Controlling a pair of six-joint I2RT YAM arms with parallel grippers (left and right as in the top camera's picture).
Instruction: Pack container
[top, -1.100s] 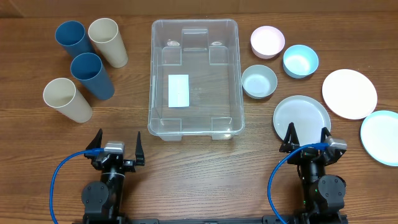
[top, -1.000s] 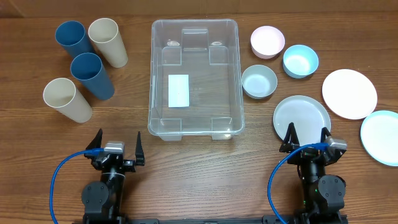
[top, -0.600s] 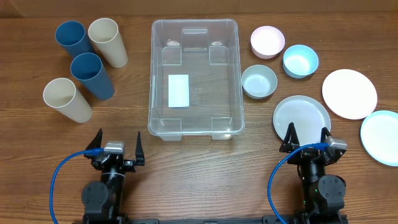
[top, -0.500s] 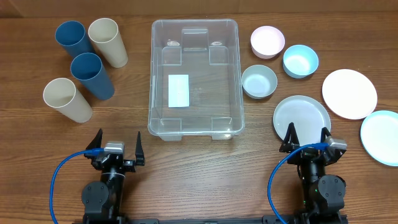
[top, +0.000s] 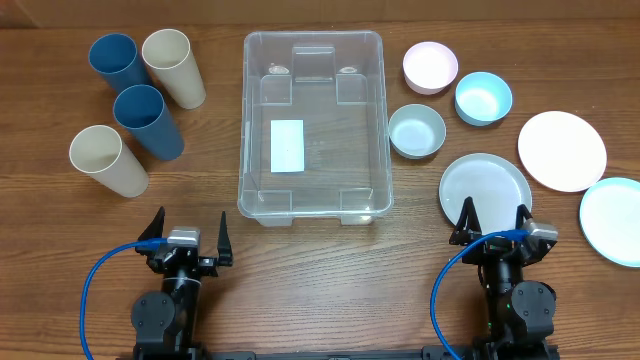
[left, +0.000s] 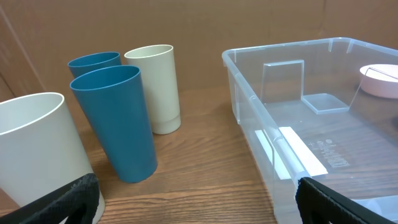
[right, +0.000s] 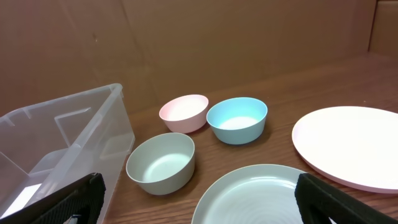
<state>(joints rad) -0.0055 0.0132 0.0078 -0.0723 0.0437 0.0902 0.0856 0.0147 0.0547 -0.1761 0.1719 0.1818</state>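
The clear plastic container (top: 313, 125) stands mid-table, empty, with a white label (top: 288, 145) on its base; it also shows in the left wrist view (left: 311, 124) and the right wrist view (right: 56, 143). My left gripper (top: 186, 228) rests open near the front edge, left of the container's near end, nothing between its fingers. My right gripper (top: 494, 218) is open too, just in front of a pale green plate (top: 485, 189). Wood grain fills the gap of the left gripper (left: 199, 202). The pale green plate (right: 261, 196) shows through the gap of the right gripper (right: 202, 199).
Two blue cups (top: 148, 121) and two cream cups (top: 107, 160) stand upright at the left. Right of the container sit a pink bowl (top: 430, 67), a blue bowl (top: 483, 98), a grey-green bowl (top: 416, 131), a white plate (top: 561, 150) and a light blue plate (top: 612, 220).
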